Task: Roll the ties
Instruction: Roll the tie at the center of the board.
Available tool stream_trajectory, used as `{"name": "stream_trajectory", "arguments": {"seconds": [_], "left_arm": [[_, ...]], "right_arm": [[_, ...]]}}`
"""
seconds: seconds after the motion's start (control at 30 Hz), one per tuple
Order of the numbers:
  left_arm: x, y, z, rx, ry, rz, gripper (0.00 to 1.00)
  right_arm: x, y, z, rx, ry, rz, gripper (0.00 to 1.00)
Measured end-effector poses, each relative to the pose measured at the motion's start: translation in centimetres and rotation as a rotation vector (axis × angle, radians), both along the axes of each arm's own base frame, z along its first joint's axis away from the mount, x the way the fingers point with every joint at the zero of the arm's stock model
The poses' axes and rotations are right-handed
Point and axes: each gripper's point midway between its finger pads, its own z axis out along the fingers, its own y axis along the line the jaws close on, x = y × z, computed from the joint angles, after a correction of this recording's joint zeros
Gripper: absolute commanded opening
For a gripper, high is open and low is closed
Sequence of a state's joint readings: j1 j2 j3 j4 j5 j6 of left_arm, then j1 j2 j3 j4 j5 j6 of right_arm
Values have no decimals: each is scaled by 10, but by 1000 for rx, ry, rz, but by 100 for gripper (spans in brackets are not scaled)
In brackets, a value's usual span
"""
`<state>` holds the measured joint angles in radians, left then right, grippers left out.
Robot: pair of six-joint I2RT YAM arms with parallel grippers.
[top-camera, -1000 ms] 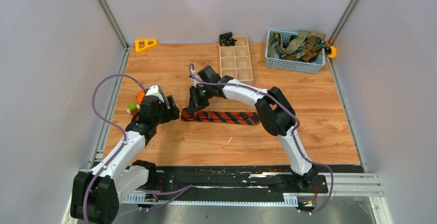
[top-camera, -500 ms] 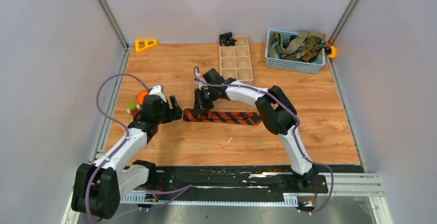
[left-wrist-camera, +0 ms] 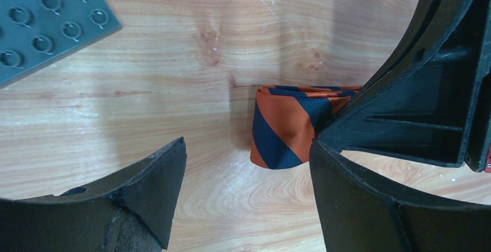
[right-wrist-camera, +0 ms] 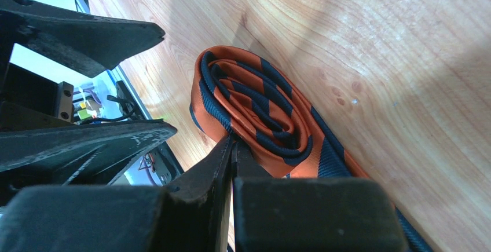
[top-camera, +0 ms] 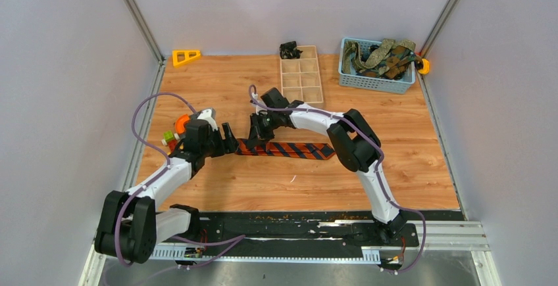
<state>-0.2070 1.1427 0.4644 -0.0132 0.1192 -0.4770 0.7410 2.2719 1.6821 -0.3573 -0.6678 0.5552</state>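
Note:
An orange and navy striped tie lies across the middle of the table, its left end rolled into a coil. My right gripper stands over the coil, and its jaws are shut on the coil's edge. My left gripper is open just left of the coil. In the left wrist view the coil lies ahead of the open left gripper, apart from both fingers. The other ties, olive and brown patterned, lie in the blue basket.
A wooden compartment tray stands at the back middle with a dark bundle in its back left corner. An orange triangle lies at the back left. Small orange and green items sit beside the left arm, near a grey studded plate.
My left gripper has moved right, up close to the rolled end of the tie. My right gripper has shifted slightly right with the coil.

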Motion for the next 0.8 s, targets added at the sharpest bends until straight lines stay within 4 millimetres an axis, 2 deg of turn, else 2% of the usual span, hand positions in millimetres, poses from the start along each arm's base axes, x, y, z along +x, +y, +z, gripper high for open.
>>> {"name": "stream_trajectory", "arguments": {"seconds": [0.2, 0.47, 0.57, 0.8], "left_arm": [[0, -6, -9, -17, 26, -27, 83], [1, -9, -17, -21, 45, -40, 81], [1, -9, -17, -23, 44, -43, 81], [1, -10, -16, -24, 42, -44, 81]], "right_arm": [[1, -1, 7, 8, -7, -2, 6], [6, -1, 36, 44, -55, -10, 6], [7, -2, 36, 44, -58, -11, 6], [-2, -10, 20, 10, -22, -11, 4]]}}
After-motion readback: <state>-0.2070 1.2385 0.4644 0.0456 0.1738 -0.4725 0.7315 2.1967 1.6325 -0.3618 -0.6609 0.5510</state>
